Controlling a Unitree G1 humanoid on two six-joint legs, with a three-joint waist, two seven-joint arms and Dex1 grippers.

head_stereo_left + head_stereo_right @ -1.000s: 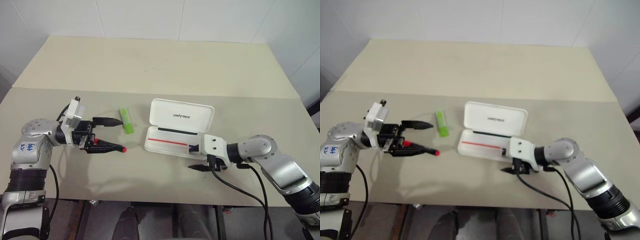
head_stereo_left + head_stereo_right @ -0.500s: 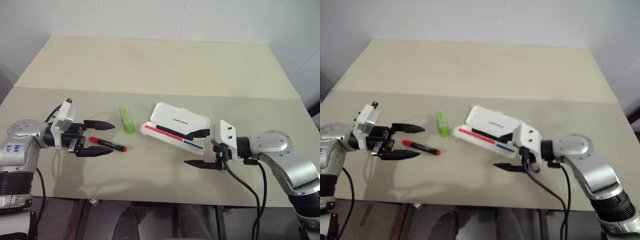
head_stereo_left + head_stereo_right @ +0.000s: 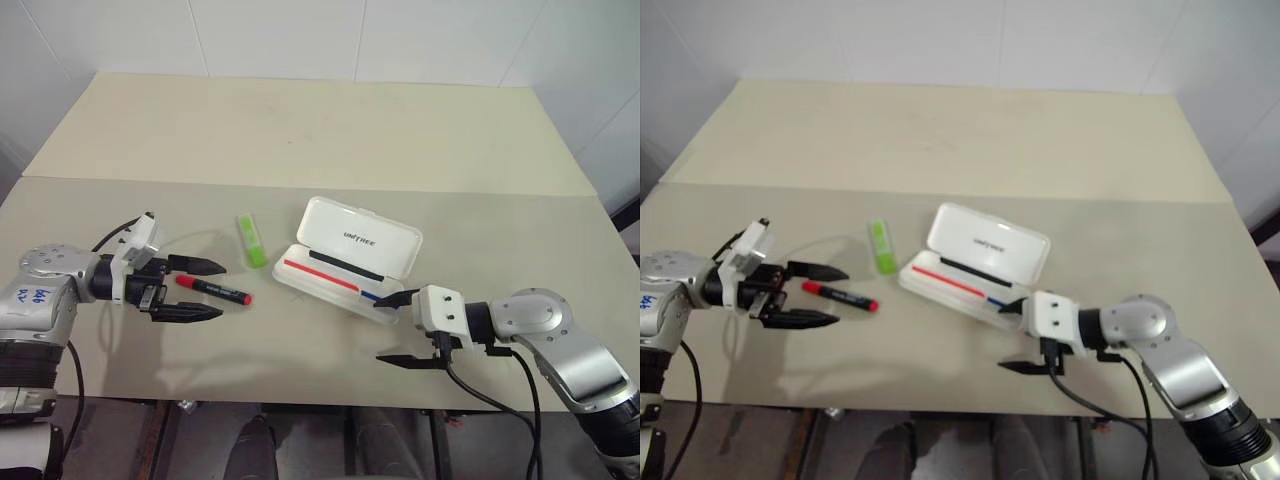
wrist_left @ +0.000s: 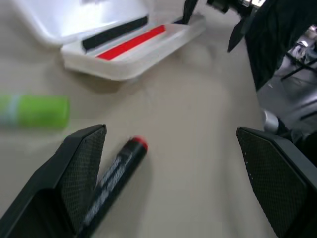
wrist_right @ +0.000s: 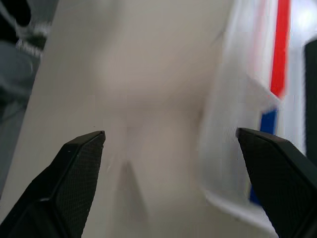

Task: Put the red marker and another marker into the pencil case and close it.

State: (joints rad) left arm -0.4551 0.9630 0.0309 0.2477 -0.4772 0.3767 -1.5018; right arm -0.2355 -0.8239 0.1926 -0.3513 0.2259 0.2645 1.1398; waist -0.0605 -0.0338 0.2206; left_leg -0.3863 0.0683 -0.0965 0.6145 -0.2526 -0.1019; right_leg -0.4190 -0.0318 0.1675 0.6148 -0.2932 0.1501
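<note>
The red marker (image 3: pixel 213 290) lies flat on the table between the spread fingers of my open left gripper (image 3: pixel 222 290), touching neither finger. In the left wrist view the red marker (image 4: pixel 116 173) runs beside one finger. The lime-green marker (image 3: pixel 252 241) lies just beyond it. To the right the white pencil case (image 3: pixel 330 285) sits skewed, its lid (image 3: pixel 362 238) raised and a red and blue stripe showing in the tray. My right gripper (image 3: pixel 388 328) stands open just off the case's near right corner (image 5: pixel 257 99) with nothing between its fingers.
The table's near edge (image 3: pixel 300 405) runs close below both grippers. A seam (image 3: pixel 300 186) crosses the table behind the objects, with bare tabletop beyond it.
My left gripper has drawn back to the left; the red marker has stayed in place. The pencil case has turned and slid slightly left. My right gripper is still at the case's right end.
</note>
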